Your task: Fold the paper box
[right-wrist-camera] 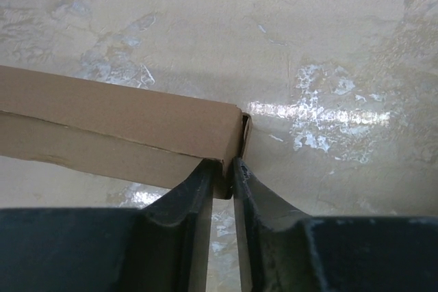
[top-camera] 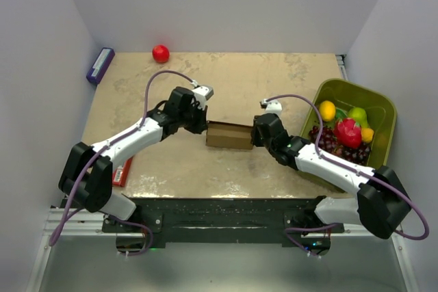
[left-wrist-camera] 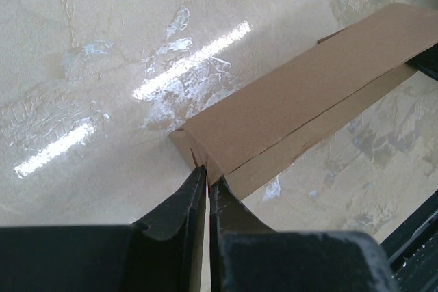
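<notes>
Both arms are reaching in to the middle of the table (top-camera: 287, 76), meeting at the paper box (top-camera: 229, 135), which is held up as a long brown sleeve between them. The left gripper (top-camera: 204, 125) is sitting at the box's left end. From the left wrist, its 2 fingers (left-wrist-camera: 185, 203) are pressing almost together, nipping the small folded tab at the near corner of the cardboard (left-wrist-camera: 301, 100). The right gripper (top-camera: 255, 135) is working the opposite end. In the right wrist view its fingers (right-wrist-camera: 195, 189) are standing a sliver apart with the box's lower corner (right-wrist-camera: 137, 121) caught between them, and the end flap is showing just above the tips. The box is held up above the tabletop, its long seam facing up. Off to the right a green bin (top-camera: 383, 100) is holding fruit. A red ball (top-camera: 160, 53) and a purple box (top-camera: 100, 65) are sitting along the far edge, and a red pack (top-camera: 122, 171) is lying beside the left arm
</notes>
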Action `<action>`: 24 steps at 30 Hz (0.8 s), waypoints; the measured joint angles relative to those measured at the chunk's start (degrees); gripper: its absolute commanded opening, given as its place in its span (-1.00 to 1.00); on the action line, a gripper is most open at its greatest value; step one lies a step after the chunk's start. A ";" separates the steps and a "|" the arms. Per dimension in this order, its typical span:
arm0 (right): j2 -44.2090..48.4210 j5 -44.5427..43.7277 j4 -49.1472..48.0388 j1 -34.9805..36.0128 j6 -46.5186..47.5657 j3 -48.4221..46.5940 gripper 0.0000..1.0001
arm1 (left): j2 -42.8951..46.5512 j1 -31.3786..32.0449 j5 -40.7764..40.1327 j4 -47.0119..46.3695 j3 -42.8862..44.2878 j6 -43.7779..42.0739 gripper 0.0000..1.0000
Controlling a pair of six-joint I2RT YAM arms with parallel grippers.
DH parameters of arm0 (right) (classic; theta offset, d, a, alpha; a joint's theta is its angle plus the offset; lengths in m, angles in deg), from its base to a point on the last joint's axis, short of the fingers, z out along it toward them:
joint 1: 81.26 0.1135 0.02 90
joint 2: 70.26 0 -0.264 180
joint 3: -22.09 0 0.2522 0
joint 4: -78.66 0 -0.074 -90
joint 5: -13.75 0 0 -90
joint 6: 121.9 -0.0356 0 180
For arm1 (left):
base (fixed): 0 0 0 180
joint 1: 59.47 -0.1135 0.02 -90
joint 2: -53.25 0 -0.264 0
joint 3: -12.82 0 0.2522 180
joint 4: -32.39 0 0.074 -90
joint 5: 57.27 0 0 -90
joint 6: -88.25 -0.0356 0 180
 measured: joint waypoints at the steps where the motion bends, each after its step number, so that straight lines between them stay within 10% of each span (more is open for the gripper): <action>1: 0.02 0.07 0.13 0.09 -0.17 -0.13 -0.25 | 0.00 0.00 0.02 -0.04 0.00 -0.04 -1.00; 11: 0.07 0.44 2.89 0.17 -1.57 -0.76 0.23 | 0.07 0.57 1.14 -0.66 -1.40 -2.45 -1.00; 24: 0.04 3.39 2.80 -1.01 -2.27 -0.76 0.25 | 0.07 0.57 1.42 -0.66 -1.40 -3.23 -1.00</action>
